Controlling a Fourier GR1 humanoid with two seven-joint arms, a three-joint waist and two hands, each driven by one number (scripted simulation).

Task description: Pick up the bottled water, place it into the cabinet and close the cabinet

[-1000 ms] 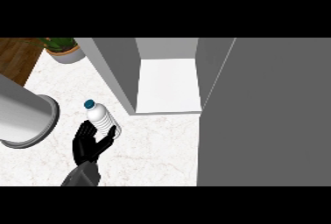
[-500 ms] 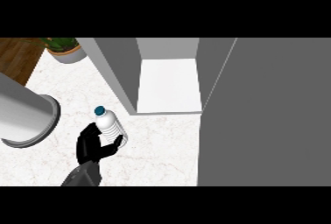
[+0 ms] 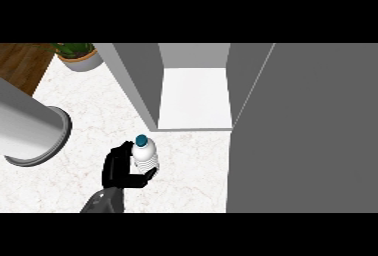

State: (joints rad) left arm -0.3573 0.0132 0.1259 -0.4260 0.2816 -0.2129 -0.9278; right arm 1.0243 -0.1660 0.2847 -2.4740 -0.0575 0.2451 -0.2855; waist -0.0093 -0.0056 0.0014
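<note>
Head view: hand point(image 3: 117, 168) is curled round the bottled water point(image 3: 145, 155). It looks light, probably slick plastic, so a mid-body hold seems safest.

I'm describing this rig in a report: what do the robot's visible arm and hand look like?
The left hand is plain black, with slender fingers and a thumb. Behind it, a short stretch of smooth grey forearm comes in from the view's lower edge. No cables, markings or sleeve show on either.
</note>
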